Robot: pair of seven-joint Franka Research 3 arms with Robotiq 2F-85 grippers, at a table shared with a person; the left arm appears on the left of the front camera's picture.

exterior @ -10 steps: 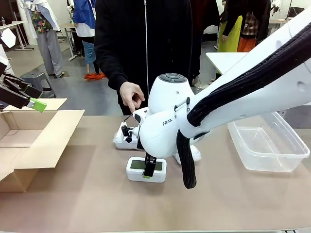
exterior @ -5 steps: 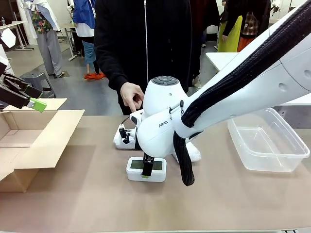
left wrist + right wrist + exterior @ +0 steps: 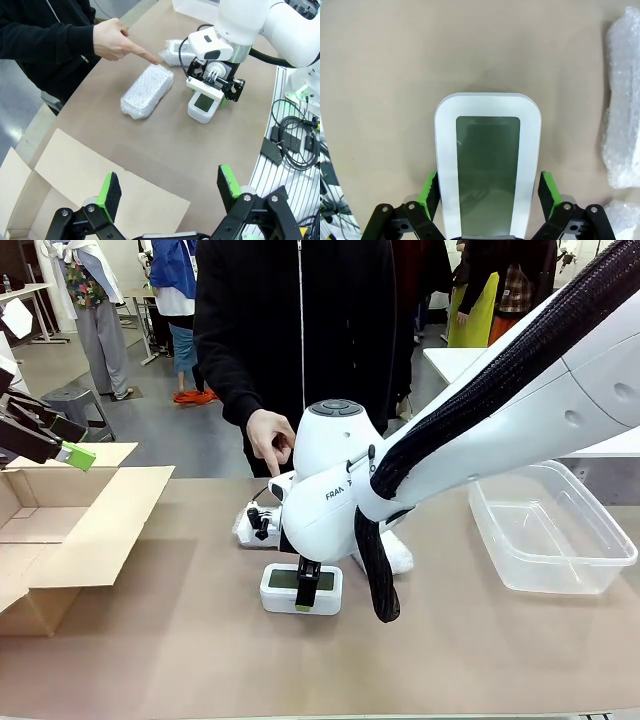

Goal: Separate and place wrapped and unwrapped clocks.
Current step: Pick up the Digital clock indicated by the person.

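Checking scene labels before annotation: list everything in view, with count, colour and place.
white rounded-rectangle digital clock: 1, white with grey-green screen, table's near middle
bubble-wrapped blocks: 2, whitish, behind the clock; the other by the right arm
cardboard box: 1, brown, open, table's left
clear plastic bin: 1, table's right
table: 1, brown
person's hand: 1, fingertip at one block
left gripper: 1, black, green pads, open over the box
right gripper: 1, fingers either side of the clock; contact unclear

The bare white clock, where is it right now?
Front view: the clock lies face up near the middle of the table, straddled by the open right end effector, just on the robot's side of a bubble-wrapped bundle.
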